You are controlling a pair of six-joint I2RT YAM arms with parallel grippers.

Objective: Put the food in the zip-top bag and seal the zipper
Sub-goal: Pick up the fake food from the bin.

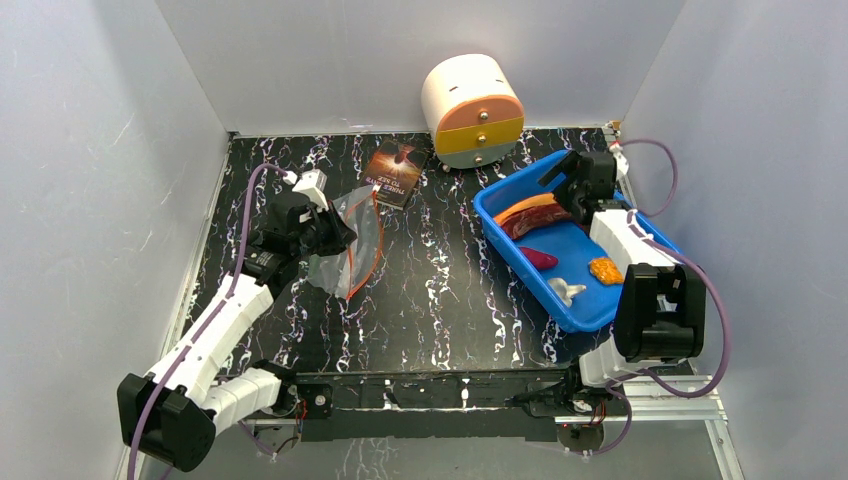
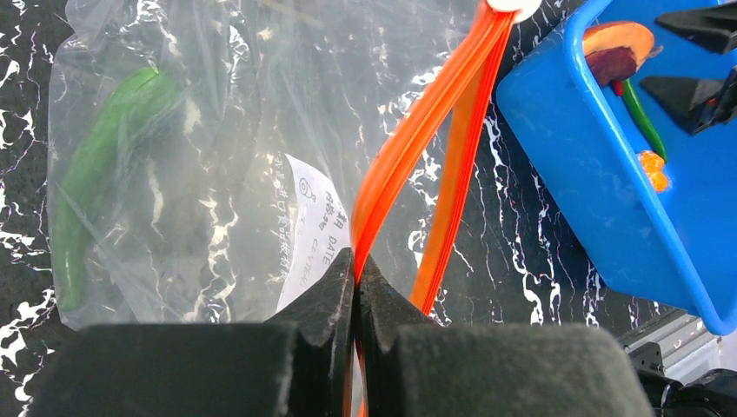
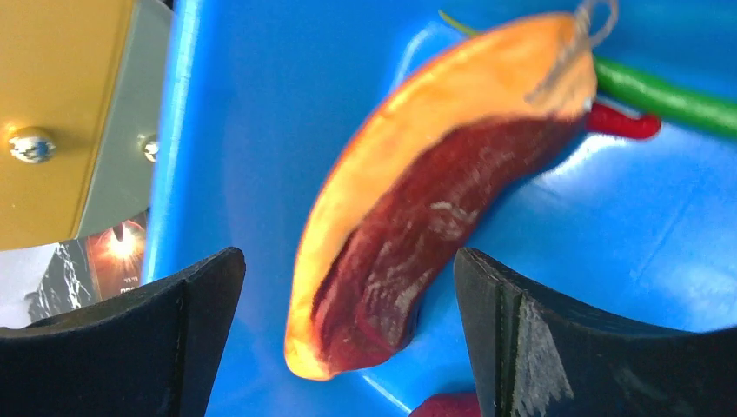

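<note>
Left gripper (image 2: pixel 355 287) pinched shut on zipper (image 2: pixel 417 130) at mouth of bag (image 2: pixel 217 104); green piece (image 2: pixel 96 174) inside. Right gripper (image 3: pixel 348 261) spread wide, either side of slice (image 3: pixel 452 148) in blue tray (image 3: pixel 243 104)

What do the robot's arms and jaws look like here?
Both the left arm and right arm have white link shells with black joint housings, and a lilac cable loops along each. The jaws are matte black, thick and wedge-shaped.
</note>
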